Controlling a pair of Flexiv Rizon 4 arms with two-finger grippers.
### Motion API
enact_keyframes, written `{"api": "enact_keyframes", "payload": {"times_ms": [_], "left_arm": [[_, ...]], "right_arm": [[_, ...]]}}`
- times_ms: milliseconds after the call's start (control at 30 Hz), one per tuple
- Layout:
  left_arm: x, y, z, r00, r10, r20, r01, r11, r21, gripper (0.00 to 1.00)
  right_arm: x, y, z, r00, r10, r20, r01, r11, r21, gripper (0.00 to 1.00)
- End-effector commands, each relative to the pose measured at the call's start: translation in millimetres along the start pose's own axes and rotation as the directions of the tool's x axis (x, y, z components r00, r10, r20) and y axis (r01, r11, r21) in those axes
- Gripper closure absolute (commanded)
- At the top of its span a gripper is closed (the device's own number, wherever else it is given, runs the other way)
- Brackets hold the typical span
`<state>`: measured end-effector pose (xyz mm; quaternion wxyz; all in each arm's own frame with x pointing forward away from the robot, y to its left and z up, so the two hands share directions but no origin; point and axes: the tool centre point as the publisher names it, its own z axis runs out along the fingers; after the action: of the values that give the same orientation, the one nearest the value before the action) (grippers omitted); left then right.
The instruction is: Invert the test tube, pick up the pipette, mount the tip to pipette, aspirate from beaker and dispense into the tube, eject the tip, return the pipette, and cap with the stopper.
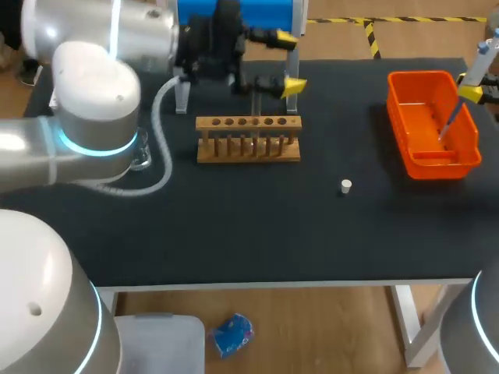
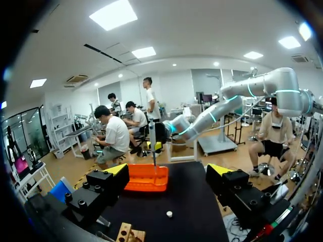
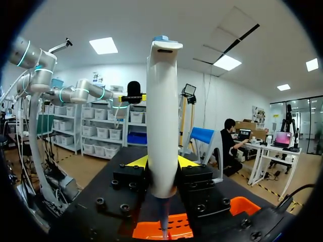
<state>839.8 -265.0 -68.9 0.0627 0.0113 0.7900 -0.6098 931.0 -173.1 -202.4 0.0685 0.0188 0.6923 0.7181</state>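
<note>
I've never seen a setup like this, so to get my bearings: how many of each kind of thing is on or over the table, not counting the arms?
wooden rack: 1
test tube: 1
glass beaker, partly hidden: 1
orange bin: 1
white stopper: 1
pipette: 1
blue stand: 1
Total: 7

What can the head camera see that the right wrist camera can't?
Only the head view shows the wooden test tube rack and the little white stopper lying in front of it. Only the right wrist view shows the right gripper up close, both fingers pressed against the white pipette. Both views show the orange bin with the pipette's tip hanging over it.
</note>
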Motion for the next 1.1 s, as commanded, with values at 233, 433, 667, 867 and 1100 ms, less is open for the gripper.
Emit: {"api": "enact_keyframes", "payload": {"times_ms": [233, 433, 667, 867, 1100], "left_arm": [[-59.4, -17.7, 132.8, 0.999, -0.025, 0.021, 0.027, 0.997, -0.071, 0.0], [-69.1, -18.9, 162.1, 0.999, -0.035, 0.024, 0.036, 0.998, -0.048, 0.0], [-69.1, -18.9, 162.1, 0.999, -0.035, 0.024, 0.036, 0.998, -0.048, 0.0], [-69.1, -18.9, 162.1, 0.999, -0.035, 0.024, 0.036, 0.998, -0.048, 0.0], [-69.1, -18.9, 162.1, 0.999, -0.035, 0.024, 0.036, 0.998, -0.048, 0.0]], "right_arm": [[-0.5, 0.0, -0.8, 1.0, -0.001, -0.002, 0.001, 1.0, 0.0, 1.0], [-0.5, 0.0, -0.8, 1.0, -0.001, -0.002, 0.001, 1.0, 0.0, 1.0], [-0.5, 0.0, -0.8, 1.0, -0.001, -0.002, 0.001, 1.0, 0.0, 1.0], [-0.5, 0.0, -0.8, 1.0, -0.001, -0.002, 0.001, 1.0, 0.0, 1.0], [-0.5, 0.0, -0.8, 1.0, -0.001, -0.002, 0.001, 1.0, 0.0, 1.0]]}}
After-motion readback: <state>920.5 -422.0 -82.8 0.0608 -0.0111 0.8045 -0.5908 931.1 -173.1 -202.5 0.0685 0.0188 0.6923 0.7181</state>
